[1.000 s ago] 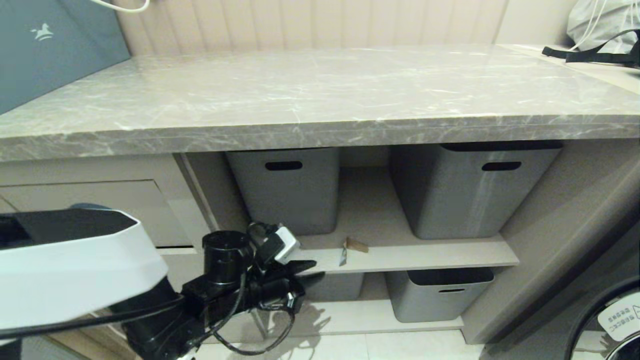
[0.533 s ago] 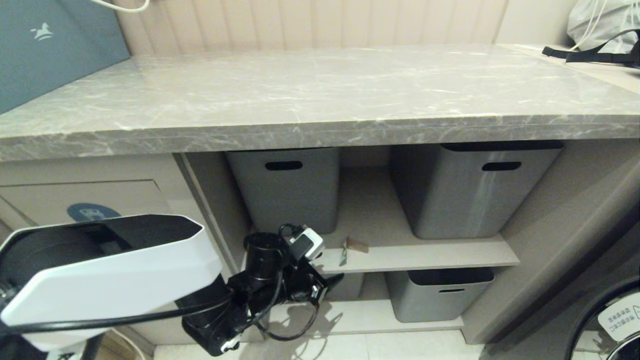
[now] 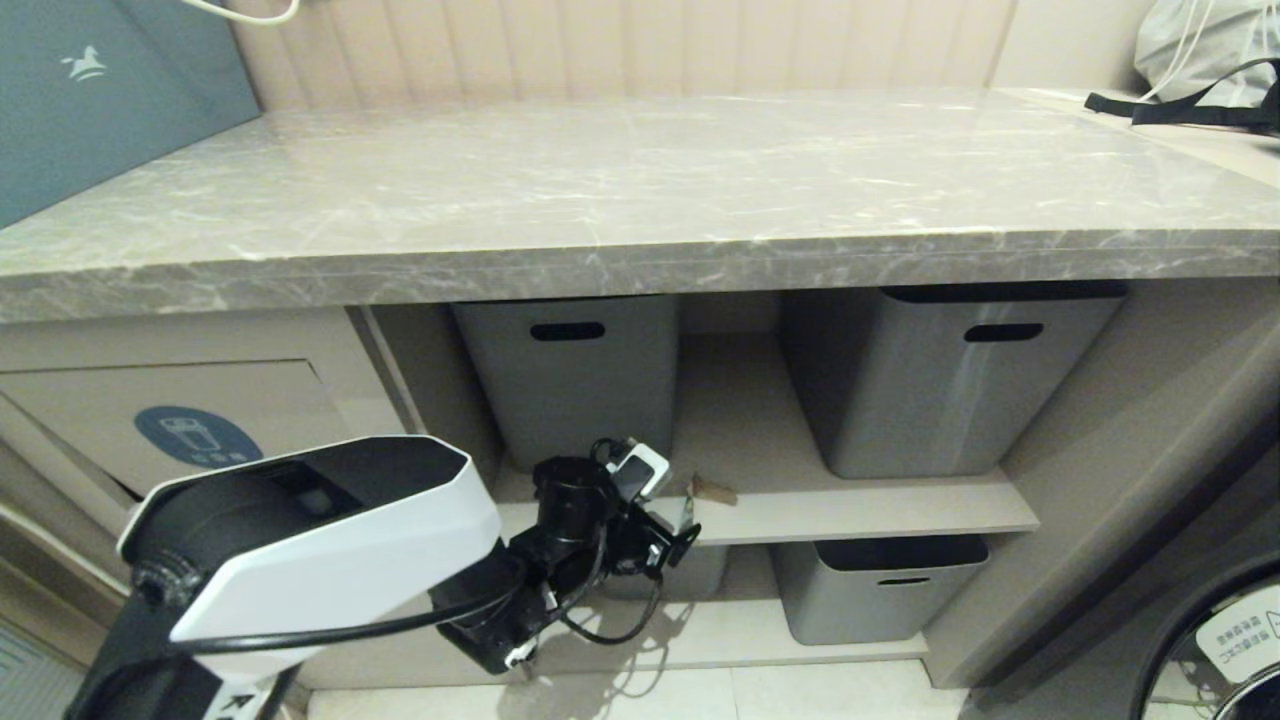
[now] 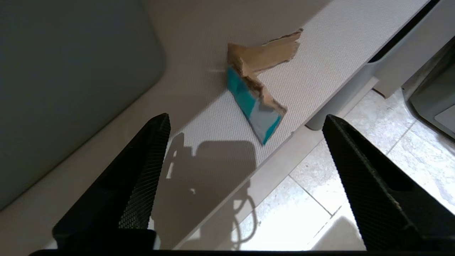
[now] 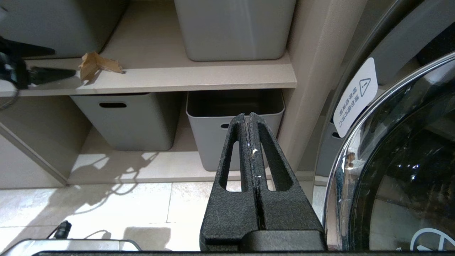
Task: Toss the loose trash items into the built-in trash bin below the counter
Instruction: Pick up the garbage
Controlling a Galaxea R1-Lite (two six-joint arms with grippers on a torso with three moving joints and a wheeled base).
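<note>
The left gripper [image 3: 688, 535] hangs at the front lip of the middle shelf [image 3: 880, 515], just short of the bent scrap [image 3: 703, 492], which lies near that lip between the 2 upper tubs. In the left wrist view its 2 fingers [image 4: 142, 167] stand wide apart with nothing between them, and the scrap [image 4: 257, 83] sits ahead of them, roughly centred in the gap. The scrap is folded: a brown flap rises toward the back of the shelf and a teal face slopes down to a corner that almost reaches the shelf edge. Its long axis seems to run roughly along the line of approach, from front edge to back, so the fingers would close across its narrow width. The left arm is plainly the nearer one.

The right gripper [image 5: 251, 142] is parked low beside the washer door [image 5: 391, 177], fingers pressed together and empty, well apart from the scrap [image 5: 96, 65].

The bin flap [image 3: 190, 420] with its blue sticker sits to the robot's left under the counter [image 3: 640, 200]; its lower part is covered by the left arm's white shell. Only 1 scrap shows; the 2 small bits are not visible in any view. Whether the flap stands ajar I cannot tell.
</note>
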